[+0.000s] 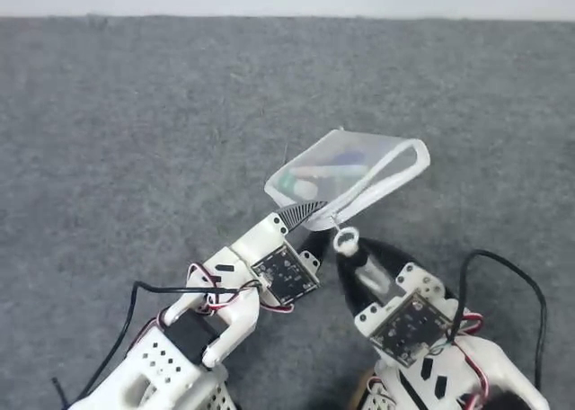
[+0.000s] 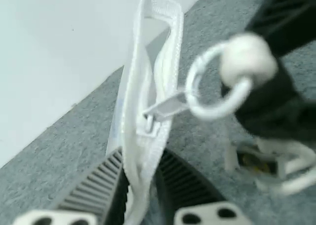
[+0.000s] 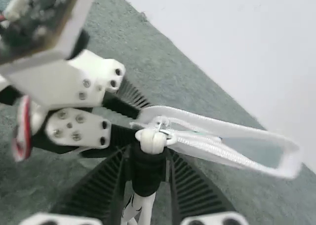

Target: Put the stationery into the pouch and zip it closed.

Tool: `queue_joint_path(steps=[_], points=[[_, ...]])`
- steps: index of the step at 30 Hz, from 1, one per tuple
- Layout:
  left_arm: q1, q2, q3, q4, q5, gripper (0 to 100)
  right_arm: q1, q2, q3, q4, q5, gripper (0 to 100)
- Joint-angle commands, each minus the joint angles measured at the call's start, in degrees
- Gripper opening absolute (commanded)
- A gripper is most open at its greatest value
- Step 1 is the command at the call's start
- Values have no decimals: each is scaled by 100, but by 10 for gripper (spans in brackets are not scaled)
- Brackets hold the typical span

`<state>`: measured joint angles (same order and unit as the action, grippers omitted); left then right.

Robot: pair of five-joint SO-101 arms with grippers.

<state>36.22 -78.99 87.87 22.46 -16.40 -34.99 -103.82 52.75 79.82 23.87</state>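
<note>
In the high view, a translucent plastic pouch (image 1: 346, 163) with a white zip tape is seen above the grey carpeted worktop (image 1: 135, 113), its near corner clamped by the left gripper (image 1: 301, 214). In the left wrist view, a white ring zip pull (image 2: 210, 94) is shown just beside the pouch's clamped edge. In the right wrist view, the right gripper (image 3: 148, 158) is seen clenched on the zip pull at the pouch's end.

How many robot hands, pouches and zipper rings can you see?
Robot hands: 2 (left hand, right hand)
Pouch: 1
Zipper ring: 1
Total: 4
</note>
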Motion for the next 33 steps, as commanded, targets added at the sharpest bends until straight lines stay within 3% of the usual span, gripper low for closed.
queue_joint_path(steps=[1,10,19,33], points=[[-44,-88,-224,334,9,10,716,-40,-308,-453,-44,6],[-18,-88,-242,765,-976,9,1710,-31,501,-1727,-686,6],[-18,-88,-242,826,-958,9,2554,-31,1196,-2756,-897,6],[-26,-88,-251,835,-985,9,2651,-22,1292,-2853,-862,6]])
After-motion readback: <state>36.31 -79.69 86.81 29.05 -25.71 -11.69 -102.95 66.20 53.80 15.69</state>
